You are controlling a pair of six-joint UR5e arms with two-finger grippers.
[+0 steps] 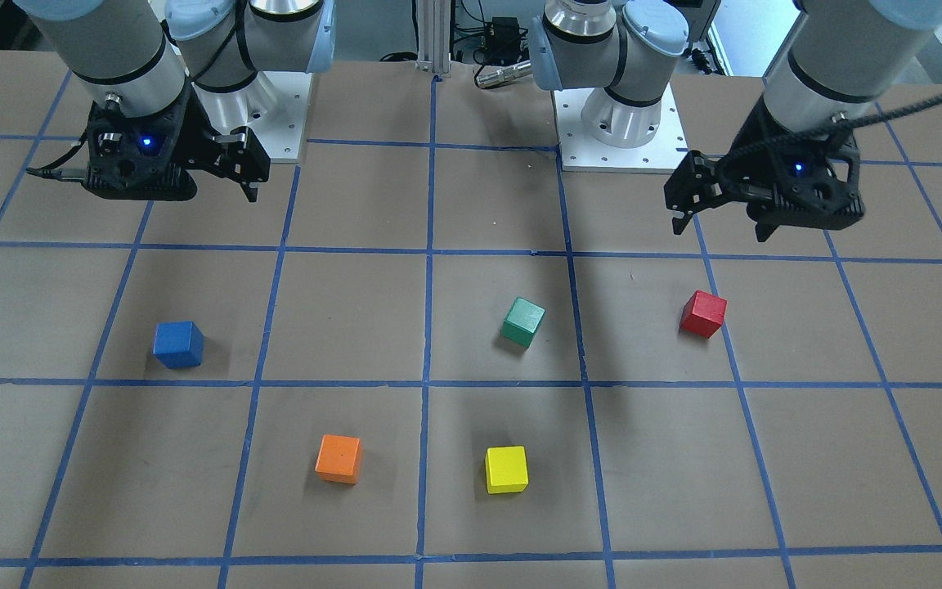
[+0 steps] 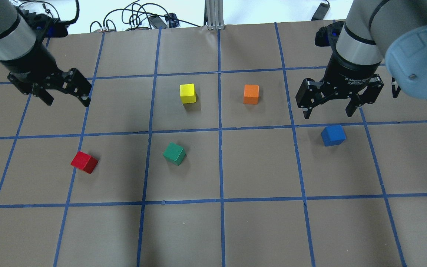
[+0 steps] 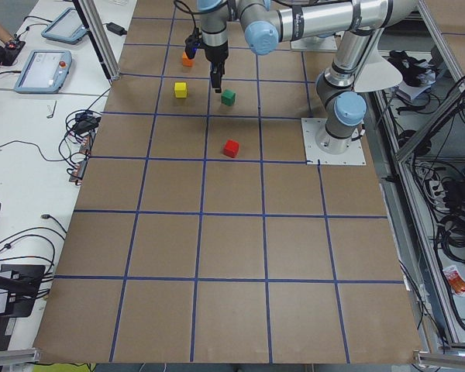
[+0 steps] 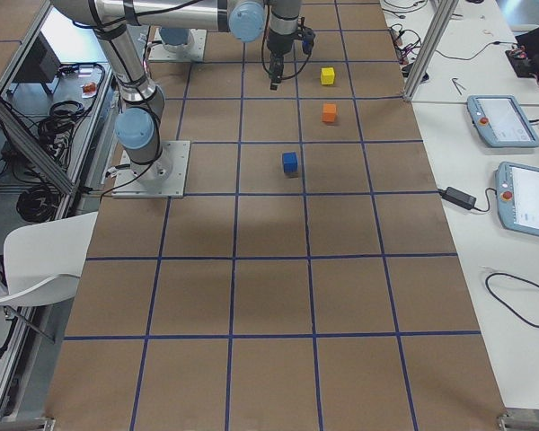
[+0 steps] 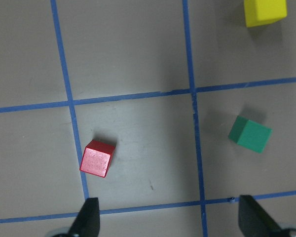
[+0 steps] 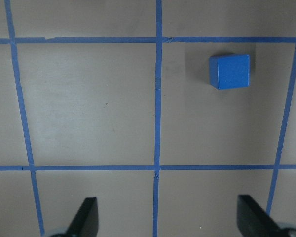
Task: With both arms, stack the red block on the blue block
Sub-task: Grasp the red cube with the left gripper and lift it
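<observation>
The table (image 2: 258, 167) is brown, ruled into squares by blue tape lines (image 2: 184, 130). The red block (image 2: 84, 162), blue block (image 2: 333, 135), green cube (image 2: 174, 153), orange cube (image 2: 251, 94) and yellow cube (image 2: 188, 93) are each one plain colour, unpatterned. The left gripper (image 2: 68, 102) and right gripper (image 2: 327, 114) are black; the right one bears what looks like white lettering.

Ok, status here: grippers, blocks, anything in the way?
Left gripper and right gripper open, empty. Red block, blue block apart on the table, untouched. Green block lies between them.
</observation>
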